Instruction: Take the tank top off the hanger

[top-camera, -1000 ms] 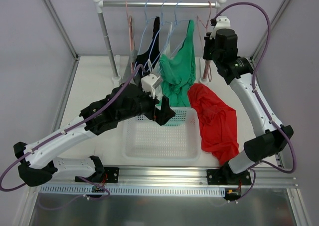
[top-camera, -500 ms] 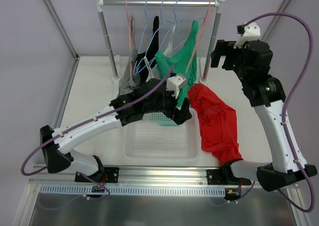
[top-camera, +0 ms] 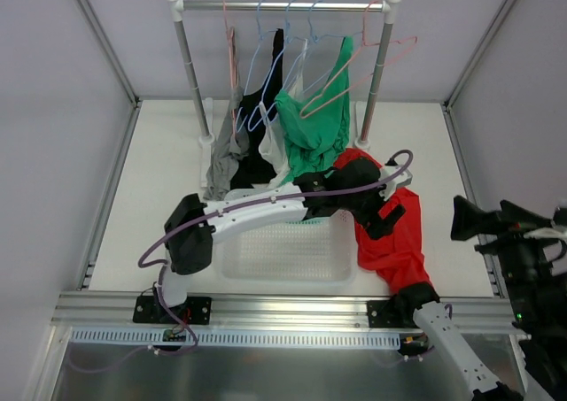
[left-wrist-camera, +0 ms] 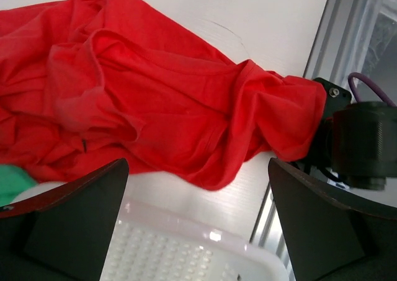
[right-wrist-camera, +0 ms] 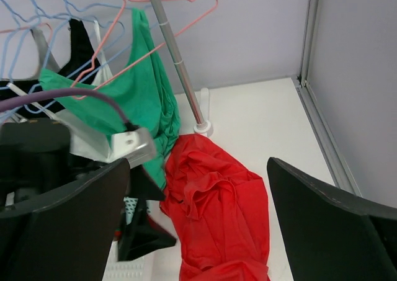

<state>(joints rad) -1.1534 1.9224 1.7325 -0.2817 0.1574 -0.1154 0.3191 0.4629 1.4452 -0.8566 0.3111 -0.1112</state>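
A green tank top hangs from the rail on a blue hanger beside an empty pink hanger, which is tilted out past the right post. In the right wrist view the green tank top and the pink hanger are large at the upper left. A red tank top lies crumpled on the table. My left gripper is stretched over it, open and empty, with the red tank top just ahead. My right gripper is pulled back at the near right, open and empty.
A white perforated basket sits at the near middle, its rim under my left gripper. Black and white garments hang on blue hangers, and a grey one on a pink hanger, at the rail's left. The right rack post stands behind the red tank top.
My right gripper has opened, left the rack and swung back to the near right. The pink hanger tilted out to the right. My left arm has reached right across the basket over the red tank top.
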